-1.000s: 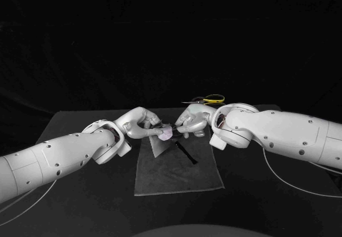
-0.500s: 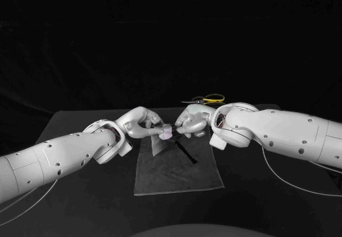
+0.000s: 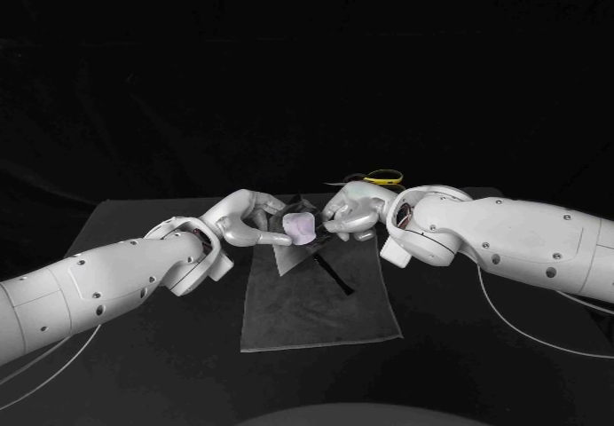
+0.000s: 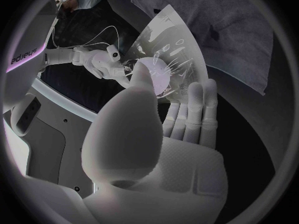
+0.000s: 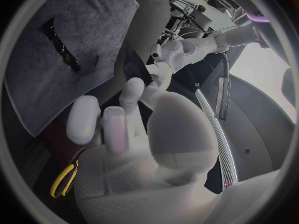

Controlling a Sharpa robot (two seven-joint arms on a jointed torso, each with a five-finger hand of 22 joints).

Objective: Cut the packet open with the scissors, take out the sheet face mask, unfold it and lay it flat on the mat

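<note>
Roughly halfway through, by the look of it. The left hand [image 3: 247, 220] is opening, its thumb and fingers apart around the packet. It's held up just over the far end of the mat [image 3: 320, 311], with the lower corner hanging down toward the cloth. In the left wrist view the packet is shiny and crinkled, and the thumb is in front of it.

A pale lilac round patch shows on the face of the packet, between the two hands. The right hand [image 3: 352, 211] has its fingers curled in close together and seems to be pinching the edge of the packet, though the contact is hard to see for sure.

A thin dark strip [image 3: 341, 278] lies on the mat and the scissors [image 3: 380, 178] sit behind the right hand, so the cutting looks done. Left to do: pull the mask out, unfold it, and lay it flat.
</note>
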